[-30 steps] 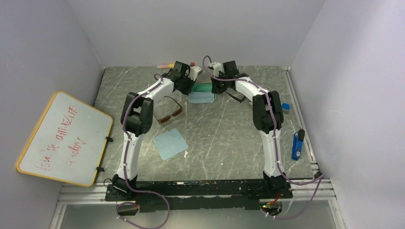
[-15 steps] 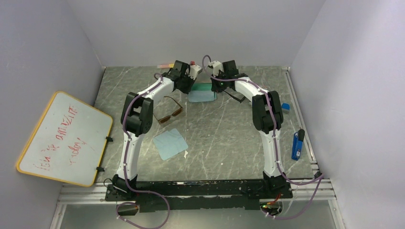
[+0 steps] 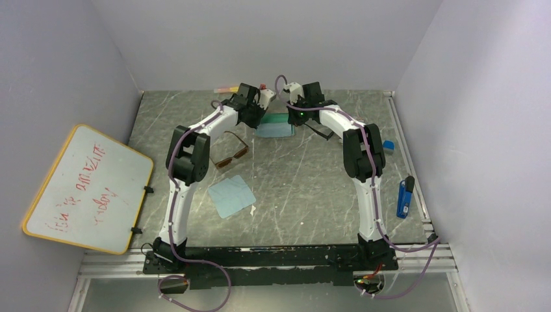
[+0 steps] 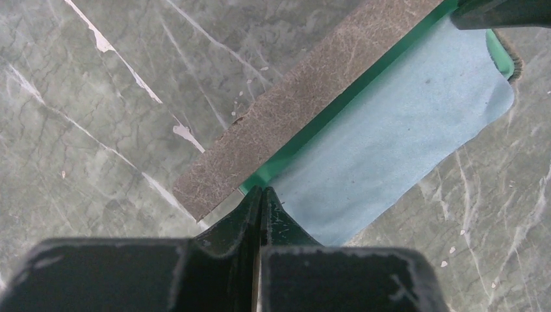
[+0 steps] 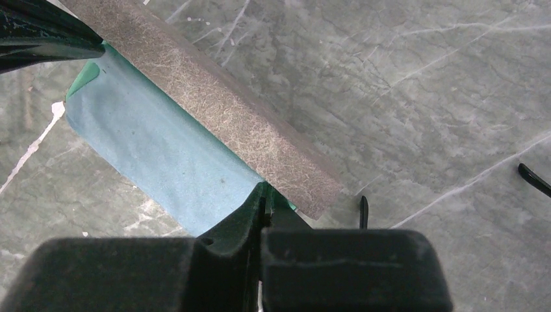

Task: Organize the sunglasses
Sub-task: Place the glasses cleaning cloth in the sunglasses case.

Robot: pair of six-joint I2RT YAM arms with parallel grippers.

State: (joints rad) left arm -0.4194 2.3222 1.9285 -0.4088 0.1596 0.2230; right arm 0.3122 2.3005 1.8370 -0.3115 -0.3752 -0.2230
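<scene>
The amber-lensed sunglasses (image 3: 230,151) lie left of the left gripper (image 4: 260,193) and appear only in the top view. Its fingers are pressed together at the open case's (image 4: 299,110) green rim. The right gripper (image 5: 264,196) is closed the same way at the opposite end. The right wrist view shows black sunglasses (image 5: 534,177) temple tips just to its right.

A: Top view?
B: Fixed high behind the arm bases at 6 o'clock, facing down and forward over the whole table (image 3: 305,182), far off.
A: Wrists?
B: Very close, looking down past the left gripper (image 4: 260,195) and the right gripper (image 5: 263,195), from opposite ends.
A: Shared?
B: Brown case (image 4: 305,97) and blue cloth (image 4: 396,123), at 12 o'clock from above
</scene>
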